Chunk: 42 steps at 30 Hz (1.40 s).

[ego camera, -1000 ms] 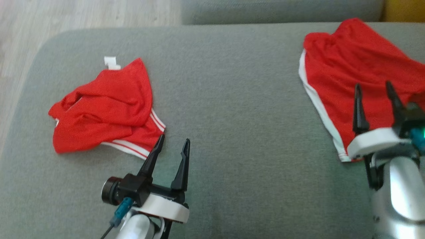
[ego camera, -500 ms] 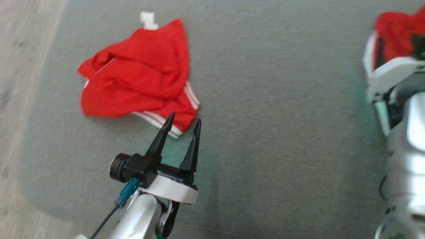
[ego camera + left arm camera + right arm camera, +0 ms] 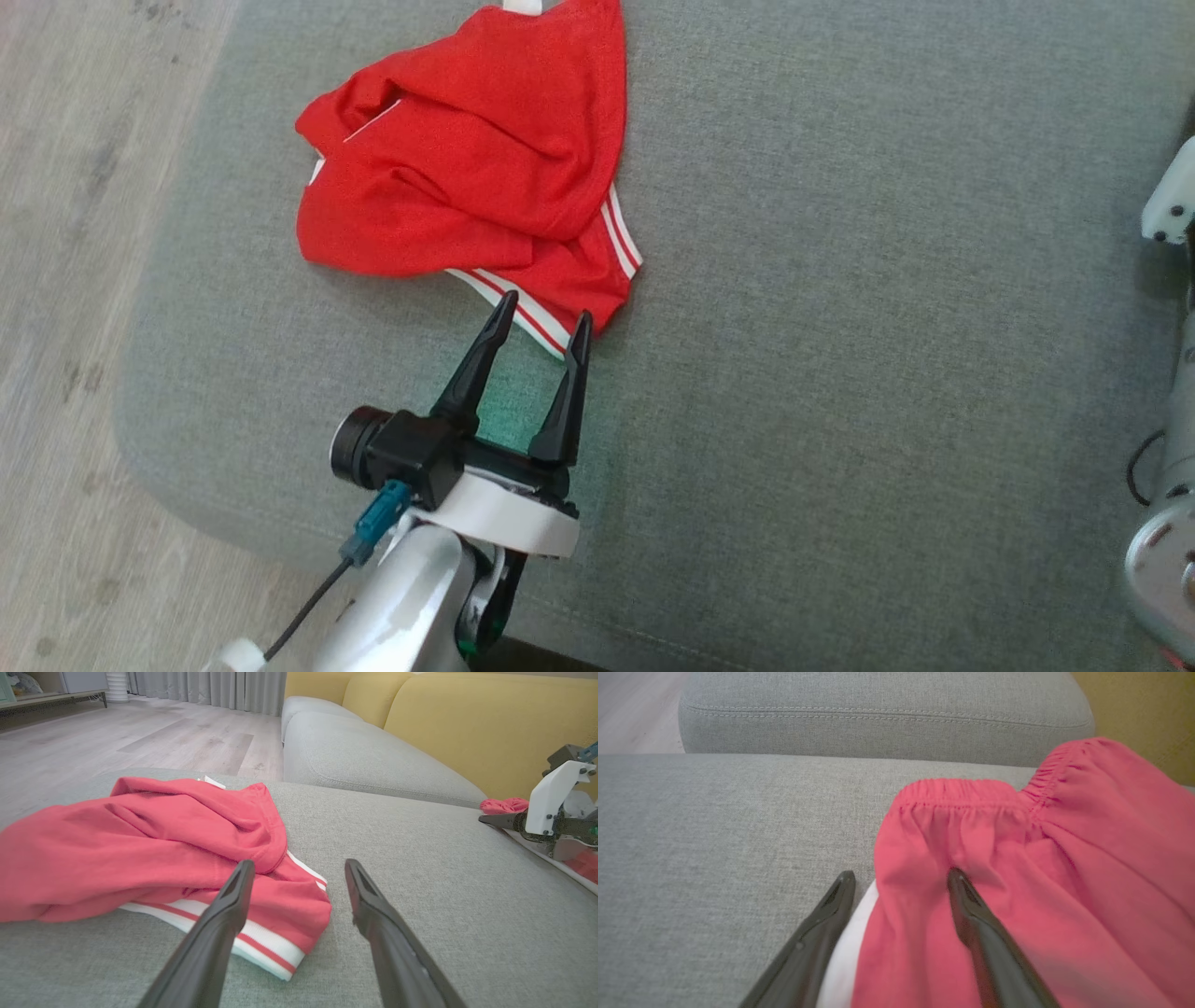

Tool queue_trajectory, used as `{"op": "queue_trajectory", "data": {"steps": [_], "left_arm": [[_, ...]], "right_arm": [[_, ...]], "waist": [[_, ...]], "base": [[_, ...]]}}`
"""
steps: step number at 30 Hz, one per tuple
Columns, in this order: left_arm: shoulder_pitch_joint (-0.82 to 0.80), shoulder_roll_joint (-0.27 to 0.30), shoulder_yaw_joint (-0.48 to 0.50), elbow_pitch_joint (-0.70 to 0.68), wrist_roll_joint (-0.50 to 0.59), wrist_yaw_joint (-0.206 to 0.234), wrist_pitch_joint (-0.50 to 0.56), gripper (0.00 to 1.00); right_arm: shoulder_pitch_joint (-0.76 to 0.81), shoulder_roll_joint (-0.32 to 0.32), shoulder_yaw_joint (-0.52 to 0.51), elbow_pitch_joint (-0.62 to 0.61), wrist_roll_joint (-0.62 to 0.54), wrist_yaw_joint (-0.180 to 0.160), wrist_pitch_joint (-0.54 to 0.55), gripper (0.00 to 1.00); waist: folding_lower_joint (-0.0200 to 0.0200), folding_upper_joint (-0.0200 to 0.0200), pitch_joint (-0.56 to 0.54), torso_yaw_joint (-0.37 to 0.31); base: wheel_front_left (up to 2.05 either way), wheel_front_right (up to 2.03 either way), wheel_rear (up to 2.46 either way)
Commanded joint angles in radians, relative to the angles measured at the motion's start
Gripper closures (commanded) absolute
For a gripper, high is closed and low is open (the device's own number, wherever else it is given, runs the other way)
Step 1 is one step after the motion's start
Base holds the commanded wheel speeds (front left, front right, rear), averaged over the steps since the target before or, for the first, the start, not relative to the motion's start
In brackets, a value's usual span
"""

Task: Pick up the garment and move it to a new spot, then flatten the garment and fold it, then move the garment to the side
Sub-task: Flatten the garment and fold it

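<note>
A crumpled red garment with a white-striped hem lies on the grey cushion near its left edge. In the left wrist view the garment spreads to the left in front of the fingers. My left gripper is open, its tips at the striped hem corner with nothing between them. My right gripper is open too. It is over a second red garment with an elastic waistband and white trim. One finger is over the red cloth, the other over the white edge.
Wooden floor lies past the cushion's left and front edges. My right arm's silver forearm stands at the right edge. A second grey cushion and a yellow sofa back lie beyond. Bare grey cushion runs between the two garments.
The head camera has swung left and down, so the second garment and the right gripper have left that view. My left gripper's tips have crept up to the striped hem.
</note>
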Motion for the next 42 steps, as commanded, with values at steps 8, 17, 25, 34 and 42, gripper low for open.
{"op": "queue_trajectory", "data": {"steps": [8, 17, 25, 34, 42], "left_arm": [[-0.026, 0.002, 0.022, -0.022, -0.004, 0.01, -0.01, 0.0], [-0.017, 0.002, 0.033, -0.009, 0.01, 0.008, -0.01, 0.0], [-0.01, 0.002, 0.023, 0.023, 0.013, -0.005, -0.01, 0.0], [0.027, 0.008, 0.061, 0.019, 0.037, -0.001, -0.01, 0.0], [0.051, 0.014, 0.081, 0.016, 0.046, -0.002, -0.01, 0.0]], "right_arm": [[-0.082, 0.031, -0.01, 0.115, 0.0, 0.007, -0.168, 1.0], [-0.158, 0.087, 0.207, 0.382, 0.124, 0.007, -0.385, 1.0], [0.019, 0.093, 1.032, 0.253, 0.871, 0.007, -0.334, 1.0], [0.15, 0.026, 1.446, -0.043, 1.216, 0.007, -0.242, 0.0], [0.169, 0.013, 1.455, -0.024, 1.236, 0.007, -0.36, 0.0]], "waist": [[-0.0001, 0.0, -0.01, -0.015], [-0.0001, 0.0, -0.071, -0.063], [-0.0001, 0.0, -0.126, -0.069], [-0.0001, 0.0, -0.173, -0.131], [-0.0001, 0.0, -0.233, -0.189]], "base": [[0.0, 0.0, 0.0], [0.0, 0.0, 0.0], [0.0, 0.0, 0.0], [0.0, 0.0, 0.0], [0.0, 0.0, 0.0]]}}
